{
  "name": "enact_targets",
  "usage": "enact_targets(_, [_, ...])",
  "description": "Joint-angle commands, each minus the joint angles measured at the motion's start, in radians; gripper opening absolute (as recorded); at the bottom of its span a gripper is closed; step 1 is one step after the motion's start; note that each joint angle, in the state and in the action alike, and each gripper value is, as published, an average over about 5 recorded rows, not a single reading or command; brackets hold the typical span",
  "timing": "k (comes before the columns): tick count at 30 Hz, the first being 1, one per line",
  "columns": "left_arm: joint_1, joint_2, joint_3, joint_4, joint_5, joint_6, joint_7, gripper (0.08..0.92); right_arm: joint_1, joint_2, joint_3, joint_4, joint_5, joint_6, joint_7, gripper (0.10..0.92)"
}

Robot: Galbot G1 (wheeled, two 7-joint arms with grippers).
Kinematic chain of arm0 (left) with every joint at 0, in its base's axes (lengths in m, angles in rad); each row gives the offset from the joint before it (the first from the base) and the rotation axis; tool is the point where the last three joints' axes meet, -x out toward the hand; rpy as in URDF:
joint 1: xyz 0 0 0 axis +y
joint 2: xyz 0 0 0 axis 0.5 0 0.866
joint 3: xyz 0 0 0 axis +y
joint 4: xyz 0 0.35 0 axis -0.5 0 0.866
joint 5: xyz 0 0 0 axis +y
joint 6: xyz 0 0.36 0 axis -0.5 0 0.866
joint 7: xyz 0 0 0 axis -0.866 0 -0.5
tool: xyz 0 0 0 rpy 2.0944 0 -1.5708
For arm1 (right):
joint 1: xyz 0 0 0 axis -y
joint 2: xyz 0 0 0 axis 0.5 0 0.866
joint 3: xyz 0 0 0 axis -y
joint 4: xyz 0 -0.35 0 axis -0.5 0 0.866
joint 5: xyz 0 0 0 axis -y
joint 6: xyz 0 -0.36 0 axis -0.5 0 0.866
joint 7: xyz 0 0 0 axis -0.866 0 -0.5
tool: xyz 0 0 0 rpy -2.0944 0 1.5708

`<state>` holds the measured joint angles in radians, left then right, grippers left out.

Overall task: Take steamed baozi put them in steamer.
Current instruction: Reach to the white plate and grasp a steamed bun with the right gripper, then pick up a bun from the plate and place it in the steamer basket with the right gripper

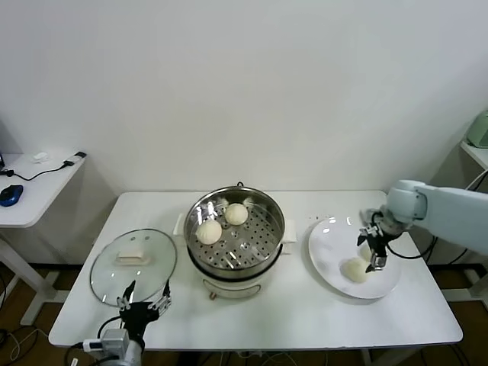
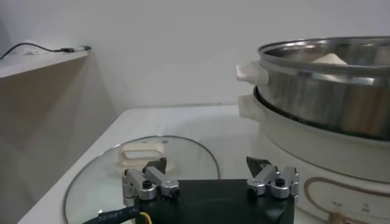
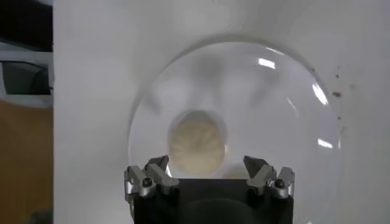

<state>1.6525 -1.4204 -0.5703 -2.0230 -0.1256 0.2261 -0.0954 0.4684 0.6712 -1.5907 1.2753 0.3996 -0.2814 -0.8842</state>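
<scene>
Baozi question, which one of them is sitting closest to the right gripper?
The baozi on the white plate, one of two buns there, under the open right gripper; two more sit in the steamer.

Four baozi: two inside the steamer, two on the plate right of the steamer. One lid left of it.
</scene>
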Motion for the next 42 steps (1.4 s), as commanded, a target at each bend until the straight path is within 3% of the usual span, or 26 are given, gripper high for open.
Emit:
enact_targets(1, [0.000, 0.001, 0.002, 0.003, 0.001, -0.001, 0.000, 0.823, -0.187, 0.001, 0.139, -0.059, -0.057, -0.007, 0.029, 0.823])
enact_targets(10, [0.004, 0.000, 0.005, -0.004, 0.006, -0.001, -0.003, 0.823, -0.180, 0.013, 0.149, -0.061, -0.060, -0.013, 0.025, 0.814])
enact_targets(19, [0.013, -0.001, 0.011, -0.016, 0.010, -0.002, -0.006, 0.823, -0.096, -0.008, 0.108, -0.018, -0.080, -0.012, 0.011, 0.601])
enact_targets(24, [0.013, -0.002, 0.016, -0.027, 0.016, 0.000, -0.006, 0.823, 0.067, 0.014, 0.056, 0.010, -0.063, 0.004, -0.009, 0.570])
enact_targets(34, [0.020, 0.007, 0.021, -0.043, 0.020, -0.001, -0.005, 0.823, 0.651, 0.311, -0.189, 0.069, 0.158, 0.234, -0.134, 0.568])
enact_targets(42, [0.017, 0.006, 0.024, -0.043, 0.020, -0.001, -0.003, 0.823, 0.670, 0.572, -0.091, 0.155, 0.163, 0.546, -0.146, 0.568])
